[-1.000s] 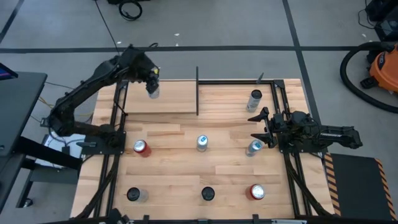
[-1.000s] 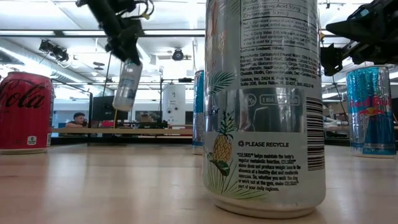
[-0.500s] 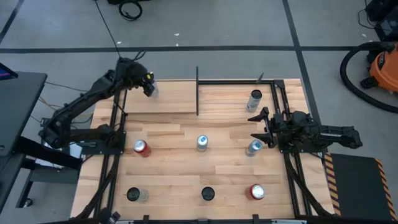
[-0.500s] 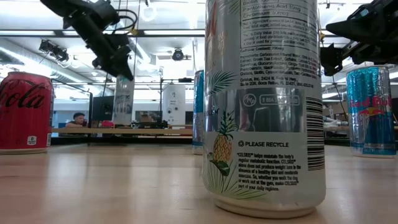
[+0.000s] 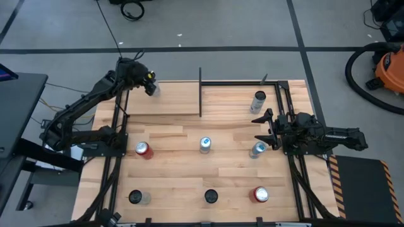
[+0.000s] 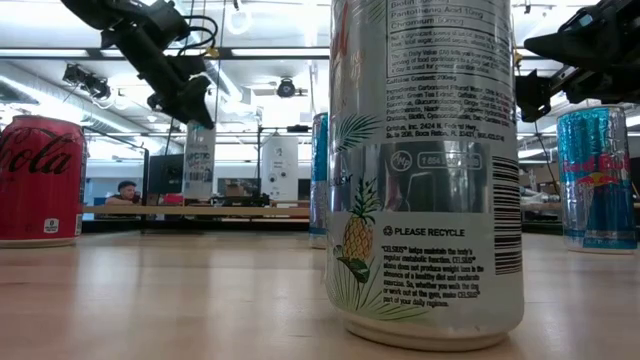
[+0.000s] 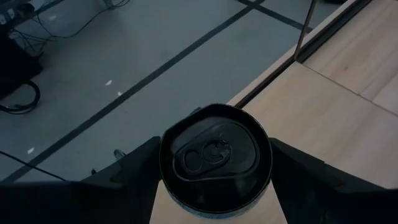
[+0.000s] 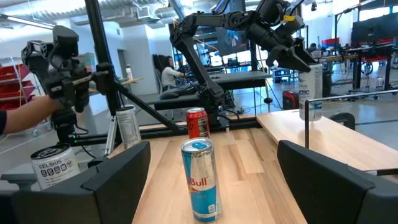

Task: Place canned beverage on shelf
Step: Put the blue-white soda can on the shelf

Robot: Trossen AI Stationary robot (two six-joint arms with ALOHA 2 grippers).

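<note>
High view: can stands on the shelf (image 5: pixel 165 99), between the left claw's (image 5: pixel 152 89) fingers.
A second ago that claw carried the can (image 5: pixel 155 91) tilted; it now grasps it upright at the shelf's far edge. Right claw (image 5: pixel 265 128) idles spread.

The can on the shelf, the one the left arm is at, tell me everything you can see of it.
The can is slim and silvery with a dark top, tab unopened. It stands upright on the pale wood shelf, a little left of the middle, close to the far edge. The left pincer is over it, one finger on each side of the rim; whether they press it is unclear. In the right wrist view it shows pale with dark print.
</note>
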